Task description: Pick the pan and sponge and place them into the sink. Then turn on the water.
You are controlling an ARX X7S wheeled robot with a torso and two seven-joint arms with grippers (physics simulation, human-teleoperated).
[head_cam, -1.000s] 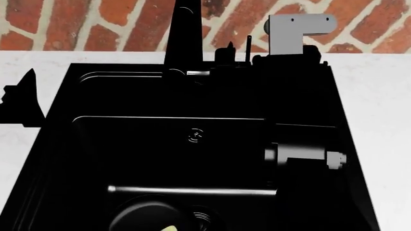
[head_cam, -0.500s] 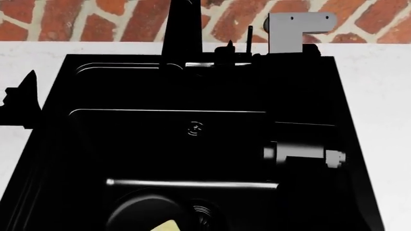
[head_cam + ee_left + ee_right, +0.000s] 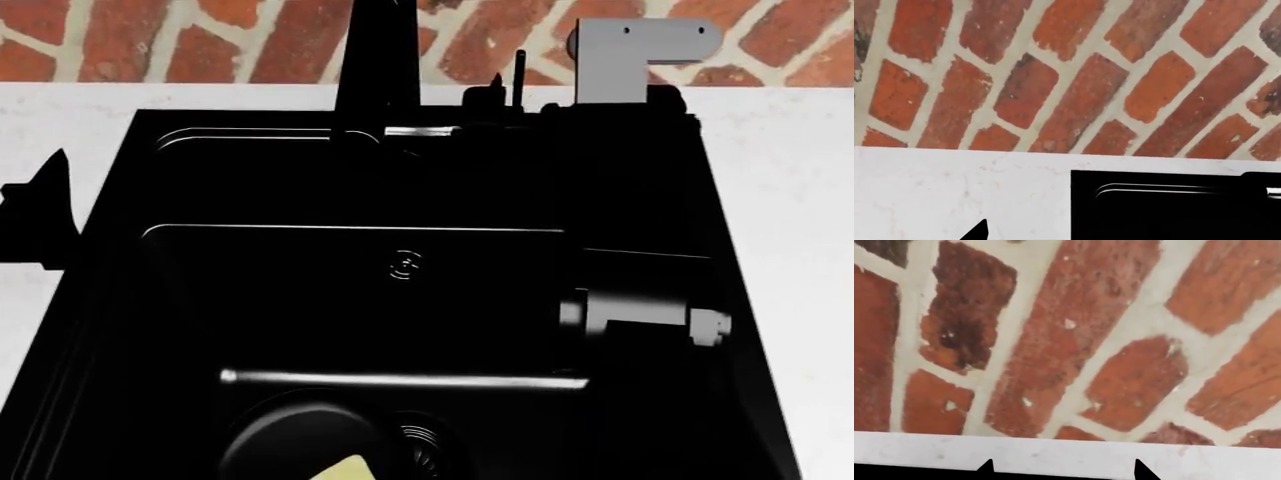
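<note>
The glossy black sink (image 3: 114,300) fills the head view, with its tall faucet (image 3: 380,60) at the back rim. Low in the basin lies the black pan (image 3: 287,440), and the pale yellow sponge (image 3: 350,468) rests in it beside a round drain (image 3: 420,442). My right gripper (image 3: 509,85) is above the back rim, just right of the faucet. It is open, and the right wrist view shows its fingertips (image 3: 1141,471) wide apart with nothing between. My left gripper (image 3: 47,200) hangs over the counter left of the sink. One fingertip (image 3: 981,231) shows far off centre; the other is lost against the black sink (image 3: 1174,210).
White counter (image 3: 801,250) borders the sink on both sides, and a red brick wall (image 3: 160,40) stands close behind it. My right arm's grey bracket (image 3: 641,60) and a grey cylinder joint (image 3: 641,320) hang over the sink's right side.
The head view has dropped slightly, so more of the sponge and pan shows. My right arm has shifted a little to the right near the faucet. The left gripper has barely moved.
</note>
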